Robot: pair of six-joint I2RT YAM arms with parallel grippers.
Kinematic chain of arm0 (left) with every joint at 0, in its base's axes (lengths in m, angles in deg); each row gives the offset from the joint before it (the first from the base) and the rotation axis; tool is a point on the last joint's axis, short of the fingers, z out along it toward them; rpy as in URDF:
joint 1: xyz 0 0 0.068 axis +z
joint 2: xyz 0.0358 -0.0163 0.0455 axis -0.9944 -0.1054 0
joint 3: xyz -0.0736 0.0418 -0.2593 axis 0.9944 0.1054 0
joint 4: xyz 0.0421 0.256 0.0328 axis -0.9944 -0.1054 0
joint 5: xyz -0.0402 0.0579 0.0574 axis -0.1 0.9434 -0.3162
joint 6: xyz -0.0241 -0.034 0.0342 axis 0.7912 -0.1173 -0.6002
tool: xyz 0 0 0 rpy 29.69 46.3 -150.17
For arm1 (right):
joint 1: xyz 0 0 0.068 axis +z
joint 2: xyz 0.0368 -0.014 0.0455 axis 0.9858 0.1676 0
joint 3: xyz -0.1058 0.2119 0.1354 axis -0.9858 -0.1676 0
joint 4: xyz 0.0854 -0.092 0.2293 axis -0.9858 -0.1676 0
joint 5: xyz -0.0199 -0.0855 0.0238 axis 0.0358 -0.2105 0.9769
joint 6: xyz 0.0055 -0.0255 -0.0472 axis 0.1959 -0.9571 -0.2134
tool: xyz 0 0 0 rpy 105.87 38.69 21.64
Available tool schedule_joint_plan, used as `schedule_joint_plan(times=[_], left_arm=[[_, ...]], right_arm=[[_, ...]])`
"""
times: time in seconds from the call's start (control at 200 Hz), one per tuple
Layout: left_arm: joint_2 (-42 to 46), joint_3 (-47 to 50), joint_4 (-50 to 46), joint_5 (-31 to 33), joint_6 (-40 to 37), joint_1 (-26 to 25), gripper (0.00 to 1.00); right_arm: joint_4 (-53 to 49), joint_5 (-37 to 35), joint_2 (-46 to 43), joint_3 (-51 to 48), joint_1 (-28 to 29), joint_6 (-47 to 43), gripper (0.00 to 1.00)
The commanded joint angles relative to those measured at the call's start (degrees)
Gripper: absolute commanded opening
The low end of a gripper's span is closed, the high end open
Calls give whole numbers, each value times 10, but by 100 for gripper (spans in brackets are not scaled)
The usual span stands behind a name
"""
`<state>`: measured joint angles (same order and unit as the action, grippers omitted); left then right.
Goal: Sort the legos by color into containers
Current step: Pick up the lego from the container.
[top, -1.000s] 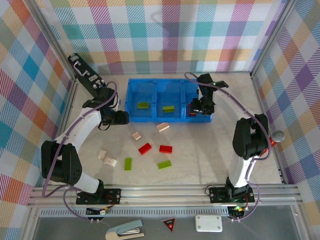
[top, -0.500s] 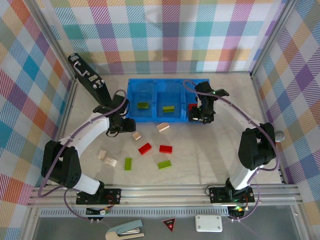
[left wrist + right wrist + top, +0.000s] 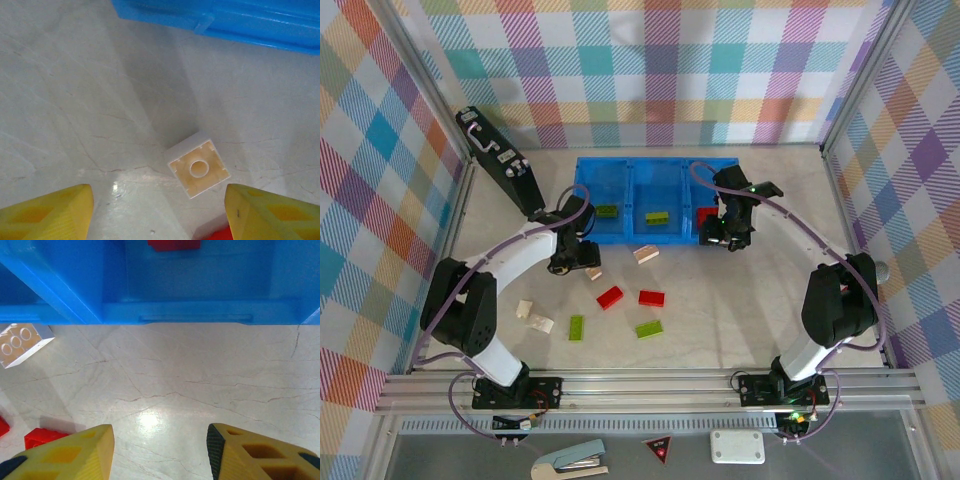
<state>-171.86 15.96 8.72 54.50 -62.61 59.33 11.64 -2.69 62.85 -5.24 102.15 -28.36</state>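
Blue three-compartment tray (image 3: 655, 162) was noted at 12 o'clock on the table (image 3: 740, 300), with one lime green brick (image 3: 607, 211) held in its left compartment, a second green brick (image 3: 657, 216) in the middle and a red brick (image 3: 706, 213) in the right. Left gripper (image 3: 157, 200) was found spread open and empty at the tray's 7 o'clock, with an upturned cream square brick (image 3: 199, 170) seen untouched on the table at its 4 o'clock. Right gripper (image 3: 160, 450) was likewise found parted, nothing grasped, at the tray's 5 o'clock. Further loose bricks (image 3: 651, 297), two red, two green and three cream, were counted at the tray's 6 o'clock.
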Motion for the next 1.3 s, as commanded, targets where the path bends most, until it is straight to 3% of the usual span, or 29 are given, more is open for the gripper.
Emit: schedule_joint_plan(times=[0.0,1.295], left_arm=[[-11,-14,6,5,16,-8,70],[-88,-32,46,-20,21,-27,66]], right_arm=[[-4,3,-14,0,5,8,53],[7,-12,-62,-59,12,3,53]])
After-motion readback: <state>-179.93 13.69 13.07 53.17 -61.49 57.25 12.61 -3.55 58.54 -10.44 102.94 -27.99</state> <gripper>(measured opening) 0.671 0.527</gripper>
